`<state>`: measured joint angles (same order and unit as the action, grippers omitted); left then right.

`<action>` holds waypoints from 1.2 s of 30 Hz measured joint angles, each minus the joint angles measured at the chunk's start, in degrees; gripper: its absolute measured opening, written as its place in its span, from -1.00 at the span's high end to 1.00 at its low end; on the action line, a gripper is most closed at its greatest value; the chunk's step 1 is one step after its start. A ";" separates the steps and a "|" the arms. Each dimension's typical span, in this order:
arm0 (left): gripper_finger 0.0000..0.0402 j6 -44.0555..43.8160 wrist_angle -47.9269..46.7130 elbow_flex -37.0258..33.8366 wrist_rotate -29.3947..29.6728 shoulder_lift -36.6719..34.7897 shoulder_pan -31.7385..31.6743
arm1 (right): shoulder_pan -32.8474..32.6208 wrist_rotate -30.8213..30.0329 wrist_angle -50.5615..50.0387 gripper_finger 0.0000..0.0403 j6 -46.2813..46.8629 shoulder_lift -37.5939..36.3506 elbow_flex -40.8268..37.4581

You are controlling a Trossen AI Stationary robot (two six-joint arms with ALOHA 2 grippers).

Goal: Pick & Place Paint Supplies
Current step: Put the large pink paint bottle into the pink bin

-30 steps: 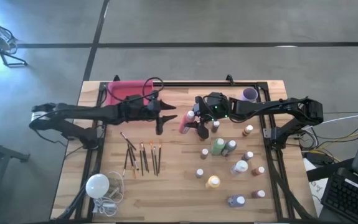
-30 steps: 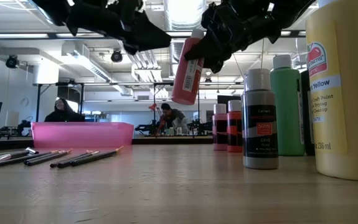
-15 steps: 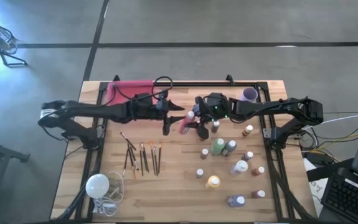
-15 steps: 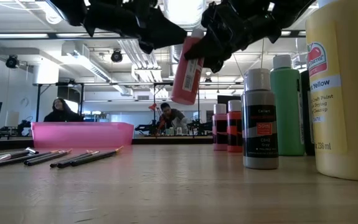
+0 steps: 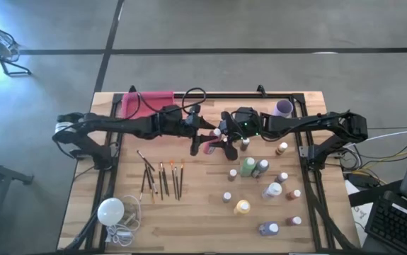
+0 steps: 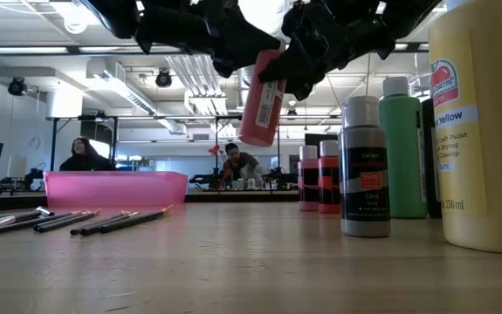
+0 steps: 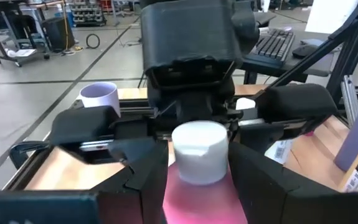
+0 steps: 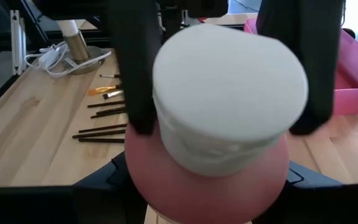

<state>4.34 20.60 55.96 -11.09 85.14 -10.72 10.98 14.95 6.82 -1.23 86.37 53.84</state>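
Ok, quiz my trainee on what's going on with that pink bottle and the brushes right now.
1. True or false: the pink bottle is standing on the table.
2. Which gripper is holding the bottle? A) the left gripper B) the right gripper C) neither
3. Fill in: the brushes lie loose on the ___, not in the pink tray.

Key
1. False. It hangs tilted in the air, clear of the table.
2. B. The right gripper is clamped on it, while the left gripper's open fingers sit either side of its white cap.
3. Table.
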 joint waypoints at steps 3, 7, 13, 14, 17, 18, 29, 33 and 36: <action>0.13 0.00 0.00 0.86 -0.01 0.98 0.00 | 0.00 -0.06 -0.13 0.02 0.02 0.00 0.00; 0.13 -0.02 0.15 1.40 -0.18 1.72 0.02 | 0.00 -0.04 -0.21 0.01 0.04 0.00 0.00; 0.13 -0.04 0.35 1.43 -0.16 1.73 0.02 | 0.00 -0.04 -0.17 0.05 -0.11 0.00 0.00; 0.13 -0.03 0.35 1.43 -0.16 1.73 0.02 | 0.00 -0.04 -0.15 0.04 -0.11 0.00 0.00; 0.16 -0.11 0.37 1.41 -0.12 1.73 0.02 | 0.00 -0.04 -0.12 0.02 -0.21 0.00 0.00; 0.19 -0.17 0.37 1.40 -0.08 1.73 0.02 | 0.00 -0.04 -0.15 0.01 -0.24 0.00 0.00; 0.38 -0.85 0.34 1.34 -0.07 1.73 0.01 | 0.00 -0.10 -0.19 0.04 -0.60 0.00 0.00; 0.38 -0.98 0.08 1.34 -0.07 1.73 -0.01 | 0.00 -0.08 -0.19 -0.01 -0.56 0.00 0.00; 0.37 -0.98 -0.11 1.34 -0.05 1.73 -0.01 | 0.00 -0.08 -0.30 -0.04 -0.46 0.00 0.00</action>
<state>3.36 20.49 57.30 -11.14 86.87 -10.72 10.98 14.87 6.52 -1.69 86.37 53.84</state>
